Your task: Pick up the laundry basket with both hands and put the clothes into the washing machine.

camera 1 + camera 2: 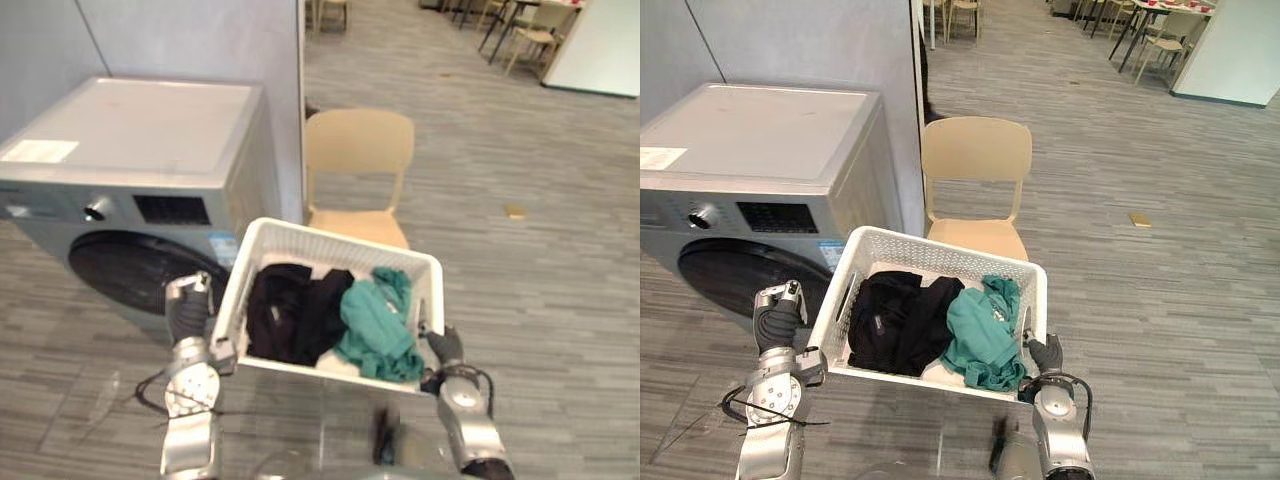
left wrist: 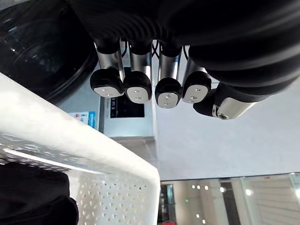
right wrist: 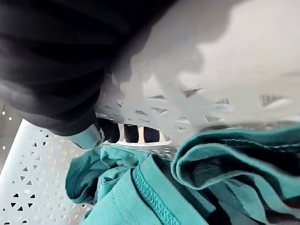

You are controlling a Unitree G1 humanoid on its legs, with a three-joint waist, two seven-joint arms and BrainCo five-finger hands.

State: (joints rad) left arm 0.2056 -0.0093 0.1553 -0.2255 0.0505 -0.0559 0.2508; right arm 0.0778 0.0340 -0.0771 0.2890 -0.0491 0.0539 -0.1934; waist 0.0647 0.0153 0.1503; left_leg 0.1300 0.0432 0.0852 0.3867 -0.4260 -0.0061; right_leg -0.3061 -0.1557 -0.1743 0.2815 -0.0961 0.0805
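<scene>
A white perforated laundry basket hangs in front of me, above the floor. It holds black clothes and a teal garment. My right hand is at the basket's right end. In the right wrist view its dark fingertips reach through the handle slot of the basket wall, with the teal garment just past them. My left hand is beside the basket's left wall. Its fingers are curled with nothing in them, just off the basket rim. The washing machine stands at the left, its dark round door closed.
A beige chair stands right behind the basket, next to a grey partition wall. A small tan object lies on the floor to the right. Tables and chairs stand far back.
</scene>
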